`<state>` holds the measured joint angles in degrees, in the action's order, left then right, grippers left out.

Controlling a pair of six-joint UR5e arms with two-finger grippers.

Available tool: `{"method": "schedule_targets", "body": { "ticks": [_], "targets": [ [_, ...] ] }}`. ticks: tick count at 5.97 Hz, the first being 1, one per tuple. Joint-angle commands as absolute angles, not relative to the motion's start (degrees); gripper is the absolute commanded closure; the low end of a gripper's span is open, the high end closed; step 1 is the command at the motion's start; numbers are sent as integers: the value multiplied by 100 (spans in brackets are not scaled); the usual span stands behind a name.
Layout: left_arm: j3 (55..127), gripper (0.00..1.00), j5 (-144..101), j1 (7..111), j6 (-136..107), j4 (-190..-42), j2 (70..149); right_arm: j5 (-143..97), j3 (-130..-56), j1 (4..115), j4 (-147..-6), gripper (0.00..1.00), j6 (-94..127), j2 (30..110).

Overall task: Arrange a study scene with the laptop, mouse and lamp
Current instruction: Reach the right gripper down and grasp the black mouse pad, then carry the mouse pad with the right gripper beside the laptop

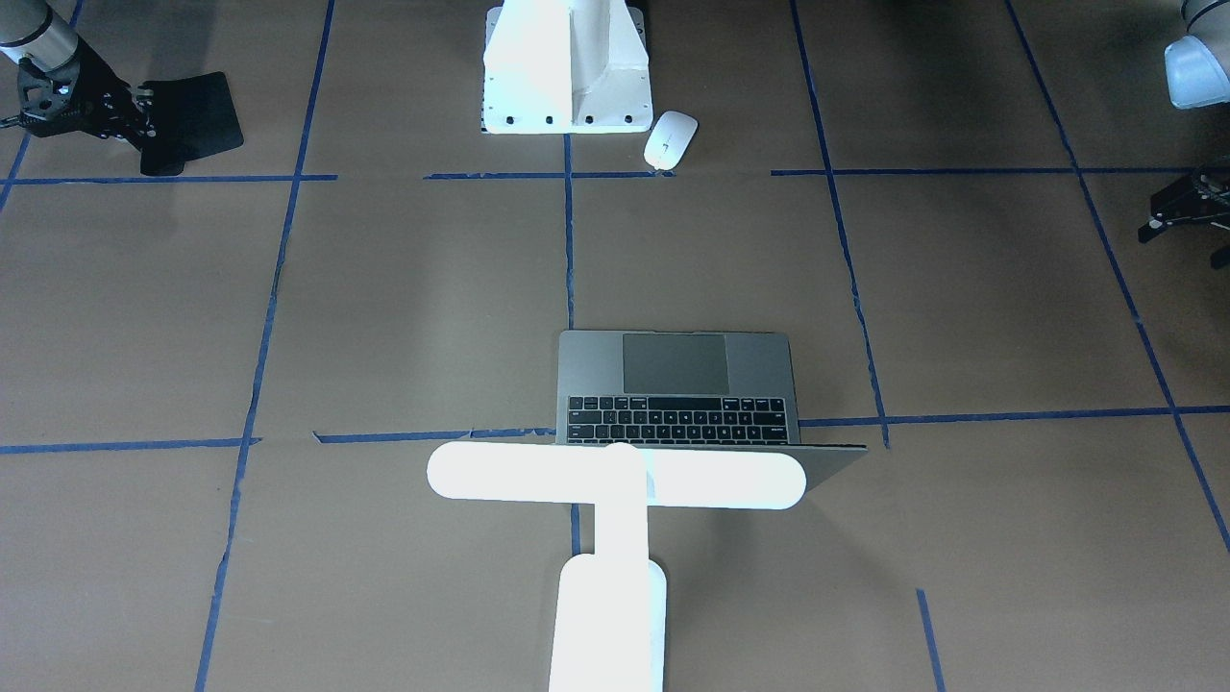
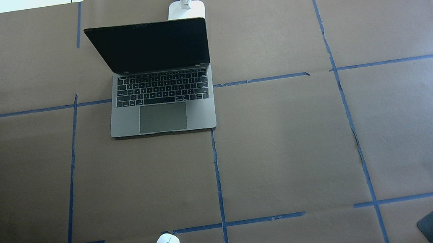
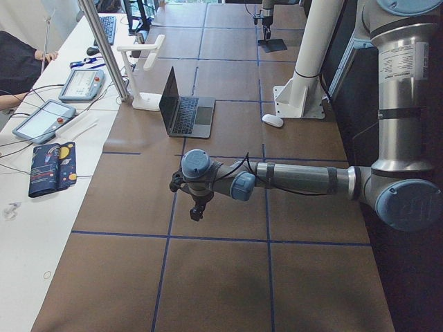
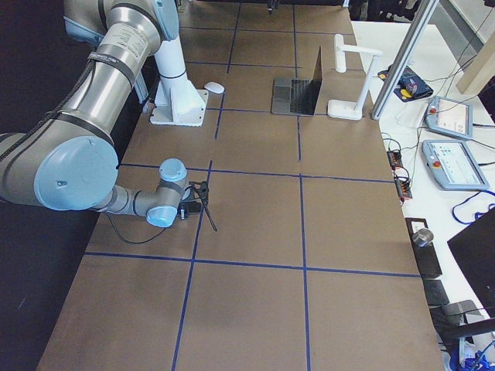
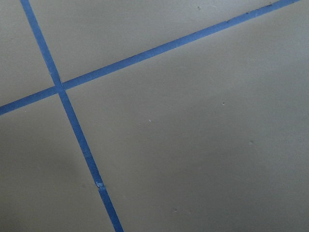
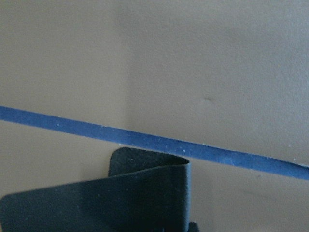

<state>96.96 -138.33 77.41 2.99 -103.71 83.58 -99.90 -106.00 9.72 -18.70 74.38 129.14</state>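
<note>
Front-facing view: the slim grey metal laptop (image 1: 673, 384) stands open mid-table, with the bright white T-shaped desk lamp (image 1: 615, 478) just behind its lid. The small glossy white oval mouse (image 1: 670, 139) lies well apart from them, just beside the white bolted pedestal (image 1: 567, 86). The right pincer (image 1: 144, 117) looks clenched on an edge of a thin black rectangular mat (image 1: 197, 111); the left pincer (image 1: 1180, 211) is cut by the frame, but it is wide open.

Overhead view: one laptop, one mouse, one lamp, one mat.

Side views: two arms; the left pincer hangs over the bare brown-paper table (image 3: 221, 277); the mat lies mostly flat at the right pincer.

Wrist views: the left shows only table and blue tape (image 5: 77, 130); the right shows the mat curling at the bottom.

Laptop and lamp seem placed (a judgement); the mat is probably in hand now. The next move calls for carrying it across, laying it flat beside the laptop, then fetching the mouse.
</note>
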Motion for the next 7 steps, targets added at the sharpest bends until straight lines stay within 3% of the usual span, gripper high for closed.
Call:
{"method": "schedule_targets", "body": {
  "ticks": [1, 4, 7],
  "targets": [
    [9694, 0, -13834, 7743, 299, -10371, 8358, -9984, -10757, 1002, -1855, 100, 7444, 12894],
    [9721, 0, -13834, 7752, 281, -10371, 8358, -10107, -10811, 1913, -1950, 100, 7479, 12036],
    [9738, 0, -13974, 7831, 264, -10362, 8367, -10143, -10802, 2696, -3073, 100, 7567, 10490]
  ]
}}
